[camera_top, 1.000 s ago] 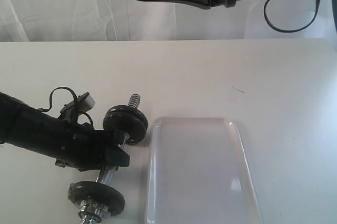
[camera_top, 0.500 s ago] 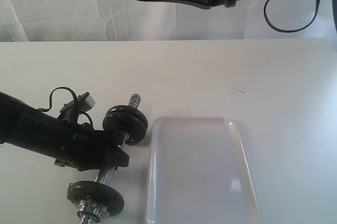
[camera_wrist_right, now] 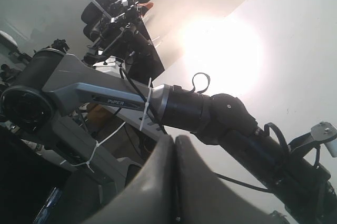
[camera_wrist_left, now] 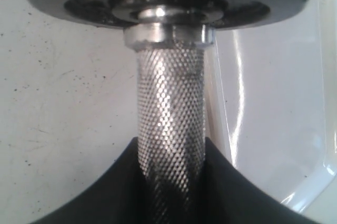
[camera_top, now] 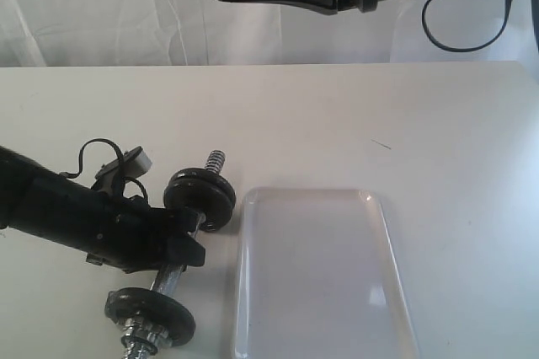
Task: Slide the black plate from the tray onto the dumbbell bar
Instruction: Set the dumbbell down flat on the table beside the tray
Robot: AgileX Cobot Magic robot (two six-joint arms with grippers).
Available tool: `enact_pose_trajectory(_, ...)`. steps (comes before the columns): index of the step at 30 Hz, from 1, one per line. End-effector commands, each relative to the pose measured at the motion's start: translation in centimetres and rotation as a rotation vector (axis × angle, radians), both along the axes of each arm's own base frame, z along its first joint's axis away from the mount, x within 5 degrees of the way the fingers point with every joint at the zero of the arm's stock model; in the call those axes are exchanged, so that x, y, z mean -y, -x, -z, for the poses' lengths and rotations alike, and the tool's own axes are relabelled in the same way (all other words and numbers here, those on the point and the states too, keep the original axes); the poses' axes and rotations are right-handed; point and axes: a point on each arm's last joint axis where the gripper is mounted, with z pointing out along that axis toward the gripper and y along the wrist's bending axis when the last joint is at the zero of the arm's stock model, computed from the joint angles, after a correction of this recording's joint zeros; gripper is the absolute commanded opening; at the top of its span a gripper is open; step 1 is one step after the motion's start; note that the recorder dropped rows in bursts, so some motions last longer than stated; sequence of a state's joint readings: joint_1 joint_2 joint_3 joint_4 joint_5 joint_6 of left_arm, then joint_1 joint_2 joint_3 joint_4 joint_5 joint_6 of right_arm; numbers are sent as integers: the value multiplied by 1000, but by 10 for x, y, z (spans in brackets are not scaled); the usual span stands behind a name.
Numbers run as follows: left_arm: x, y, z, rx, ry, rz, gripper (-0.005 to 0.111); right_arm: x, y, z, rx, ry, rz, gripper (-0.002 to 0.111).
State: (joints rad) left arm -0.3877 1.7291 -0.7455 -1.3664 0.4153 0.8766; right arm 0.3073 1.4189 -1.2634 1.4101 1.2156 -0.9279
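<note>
The left gripper (camera_top: 187,239) pinches the knurled middle of the short chrome dumbbell bar (camera_wrist_left: 171,108). The bar lies toward the near left corner of the white desk (camera_top: 337,115), just beside the clear rectangular plastic tray (camera_top: 312,275). Matte-black round discs (camera_top: 200,195) sit on the bar on either side of the grip; I cannot tell which of them is the black plate. The right gripper (camera_wrist_right: 174,140) hangs high over the desk's far edge, jaws pressed together.

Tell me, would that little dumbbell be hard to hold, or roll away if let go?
Probably heavy for its size: the bar looks like solid steel and carries thick black discs. Its crosshatched middle should keep it from slipping in the left pincer. Let loose on the table, it might roll on those round discs.
</note>
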Motion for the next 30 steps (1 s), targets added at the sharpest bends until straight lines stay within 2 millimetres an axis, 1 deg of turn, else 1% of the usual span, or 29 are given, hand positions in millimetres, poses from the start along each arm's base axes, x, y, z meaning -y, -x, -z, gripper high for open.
enact_pose_trajectory(1, 12, 0, -35, 6, 191, -6, 0, 0, 3, -4, 18, -8, -9, 0)
enact_pose_trajectory(12, 12, 0, -34, -8, 193, -18, 0, 0, 3, -4, 18, -8, -9, 0)
enact_pose_trajectory(18, 9, 4, -28, -22, 168, -40, 0, 0, 3, -4, 18, -8, -9, 0)
enact_pose_trajectory(20, 9, 4, -27, -24, 169, -42, 6, 0, 3, -4, 18, -8, -9, 0)
enact_pose_trajectory(21, 9, 4, -27, -22, 167, -42, 16, 0, 3, -4, 18, -8, -9, 0)
enact_pose_trajectory(22, 9, 4, -27, -22, 167, -42, 21, 0, 3, -4, 18, -8, -9, 0)
enact_pose_trajectory(23, 9, 4, -27, -22, 167, -42, 31, 0, 3, -4, 18, -8, -9, 0)
enact_pose_trajectory(25, 9, 4, -27, -22, 167, -42, 40, 0, 3, -4, 18, -8, -9, 0)
enact_pose_trajectory(26, 9, 4, -27, -22, 167, -42, 42, 0, 3, -4, 18, -8, -9, 0)
enact_pose_trajectory(30, 8, 4, -27, -21, 163, -37, 42, 0, 3, -4, 18, -8, -9, 0)
